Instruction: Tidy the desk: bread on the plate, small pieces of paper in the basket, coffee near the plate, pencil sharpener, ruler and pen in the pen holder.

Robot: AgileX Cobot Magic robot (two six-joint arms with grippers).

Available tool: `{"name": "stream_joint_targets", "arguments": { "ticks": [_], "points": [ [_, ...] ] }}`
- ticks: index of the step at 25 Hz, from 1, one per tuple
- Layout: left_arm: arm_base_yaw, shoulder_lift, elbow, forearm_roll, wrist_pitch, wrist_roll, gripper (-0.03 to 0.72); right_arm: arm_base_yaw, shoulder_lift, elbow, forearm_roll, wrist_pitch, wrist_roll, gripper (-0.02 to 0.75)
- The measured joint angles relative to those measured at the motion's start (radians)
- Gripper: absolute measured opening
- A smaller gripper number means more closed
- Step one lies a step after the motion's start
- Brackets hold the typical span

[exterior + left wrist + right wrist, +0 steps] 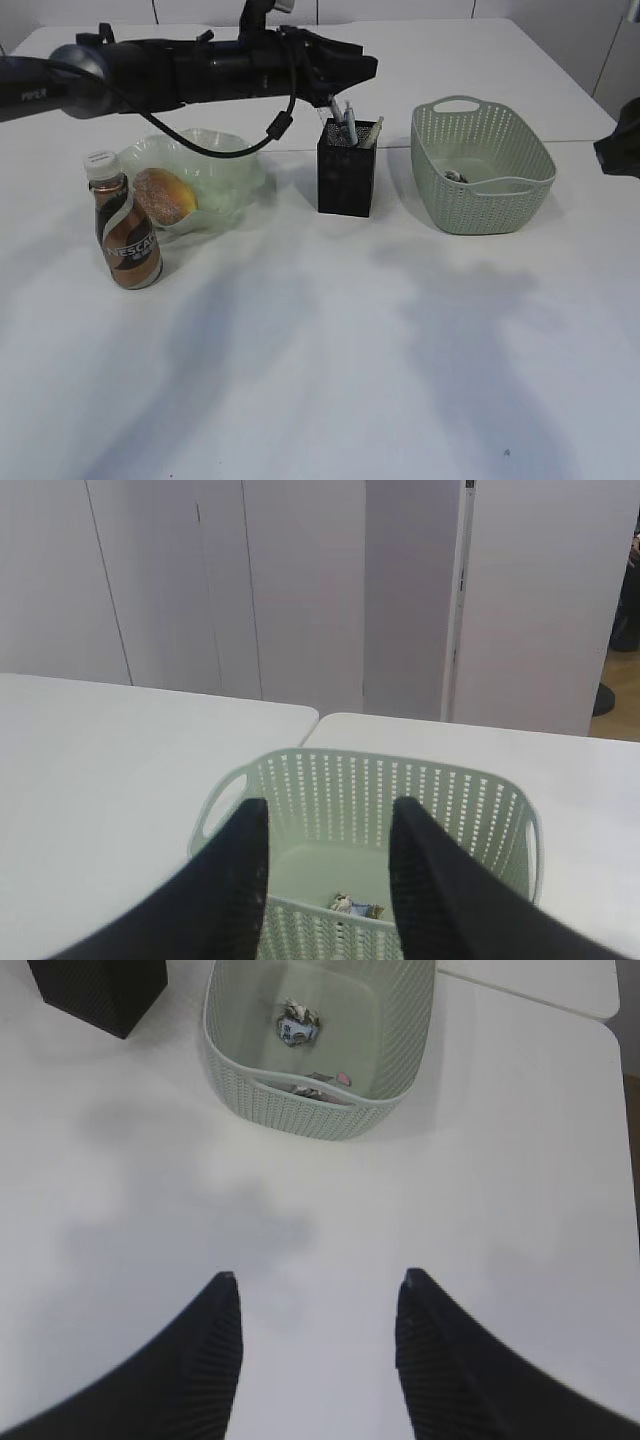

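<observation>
The black mesh pen holder [346, 172] stands mid-desk with a pen [349, 122] and the clear ruler [372, 131] sticking out of it. My left gripper [362, 70] hovers just above it, open and empty; in its wrist view the gripper [330, 806] frames the basket [380, 780]. The bread [165, 195] lies in the wavy green plate [225, 165], with the coffee [126, 236] in front of it. Small pieces of paper [297, 1022] lie in the basket [482, 190]. My right gripper [318, 1276] is open over bare desk. The pencil sharpener is out of view.
The white desk [320, 380] stretches in front of the objects. A seam between two tabletops runs behind the basket. My right arm [622, 140] sits at the right edge. The pen holder's corner [100, 990] shows in the right wrist view.
</observation>
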Motion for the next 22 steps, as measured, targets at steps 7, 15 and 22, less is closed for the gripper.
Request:
{"name": "stream_joint_targets", "arguments": {
  "ticks": [7,15,22],
  "points": [
    [0.039,-0.112,0.0,0.189,-0.009,-0.188,0.286,0.0,0.0,0.0,0.002,0.0,0.0,0.403],
    [0.059,-0.255,0.0,0.531,0.027,-0.469,0.286,0.0,0.0,0.0,0.022,0.0,0.0,0.403],
    [0.059,-0.379,0.0,0.776,0.154,-0.698,0.281,0.0,0.0,0.0,0.041,0.0,0.0,0.403]
  ]
}}
